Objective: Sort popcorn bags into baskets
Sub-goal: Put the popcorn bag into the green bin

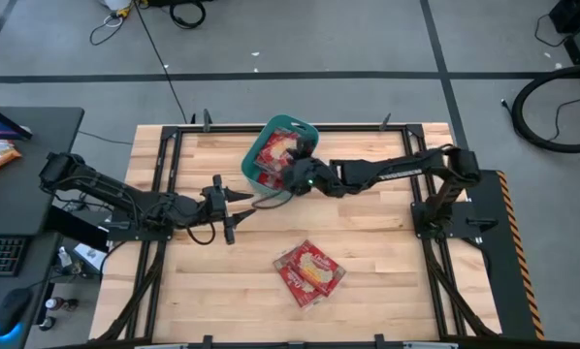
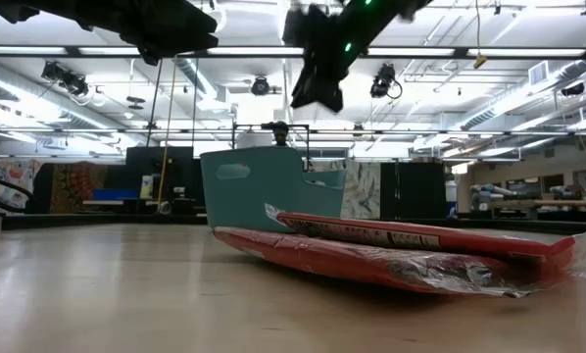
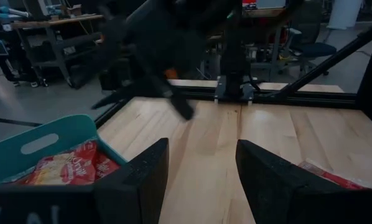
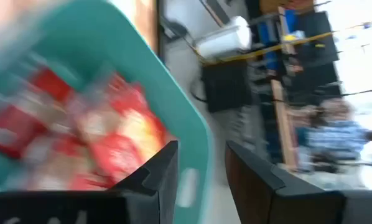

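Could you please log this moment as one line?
right gripper: open over basket | left gripper: open, waiting | popcorn bags: on table

free: table centre [image 1: 368, 233] | blocked: basket [image 1: 305, 131], bags [image 1: 310, 272]

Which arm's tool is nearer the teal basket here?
The right. The right tool hangs over the near edge of the teal basket, above the popcorn bags inside. The left tool sits beside the basket, over bare table toward the robot's left.
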Tool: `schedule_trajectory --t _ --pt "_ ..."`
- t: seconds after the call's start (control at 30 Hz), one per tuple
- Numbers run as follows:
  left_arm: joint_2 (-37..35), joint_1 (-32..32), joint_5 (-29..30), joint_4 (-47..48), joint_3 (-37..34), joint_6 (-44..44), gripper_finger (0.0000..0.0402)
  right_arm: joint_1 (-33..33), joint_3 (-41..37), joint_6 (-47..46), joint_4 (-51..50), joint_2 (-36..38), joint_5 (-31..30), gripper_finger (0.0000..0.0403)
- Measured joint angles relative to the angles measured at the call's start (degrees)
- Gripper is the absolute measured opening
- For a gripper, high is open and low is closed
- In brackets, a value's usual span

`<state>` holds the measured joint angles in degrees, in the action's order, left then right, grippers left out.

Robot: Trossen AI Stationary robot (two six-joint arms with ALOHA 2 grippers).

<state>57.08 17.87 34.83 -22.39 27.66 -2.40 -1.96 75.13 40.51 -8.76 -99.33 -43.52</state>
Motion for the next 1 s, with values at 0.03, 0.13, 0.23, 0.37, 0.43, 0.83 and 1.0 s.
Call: schedule_trajectory --t 0.03,0.13,0.23,0.37,0.43,0.83,1.0 --pt "0.02 0.0 0.0 0.0 0.0 0.0 0.0192 0.75 0.0 -2.79 -1.88 0.99 1.49 0.0135" --pt "0.0 0.0 0.02 0.0 0.0 -0.01 0.0192 2.96 0.0 -11.08 -6.43 3.6 7.38 0.0135" --pt "0.01 0.0 0.02 -0.02 0.02 -0.01 0.0192 5.0 0.0 -19.13 -9.17 5.94 15.53 0.0135" --pt "0.0 -0.02 0.02 -0.02 0.02 0.03 0.0192 7.35 0.0 -27.12 -10.94 7.57 26.45 0.0135" --pt "0.0 -0.02 0.07 -0.02 0.02 0.03 0.0192 8.27 0.0 -30.7 -11.06 7.74 30.72 0.0135" --pt "0.0 -0.41 -0.36 2.14 0.09 3.15 0.0192 14.91 -4.94 -51.1 -11.72 4.99 41.24 0.0135" --pt "0.05 -0.46 -7.7 4.34 0.07 7.31 0.0192 20.5 -8.53 -57.58 -10.85 3.38 38.7 0.0135"
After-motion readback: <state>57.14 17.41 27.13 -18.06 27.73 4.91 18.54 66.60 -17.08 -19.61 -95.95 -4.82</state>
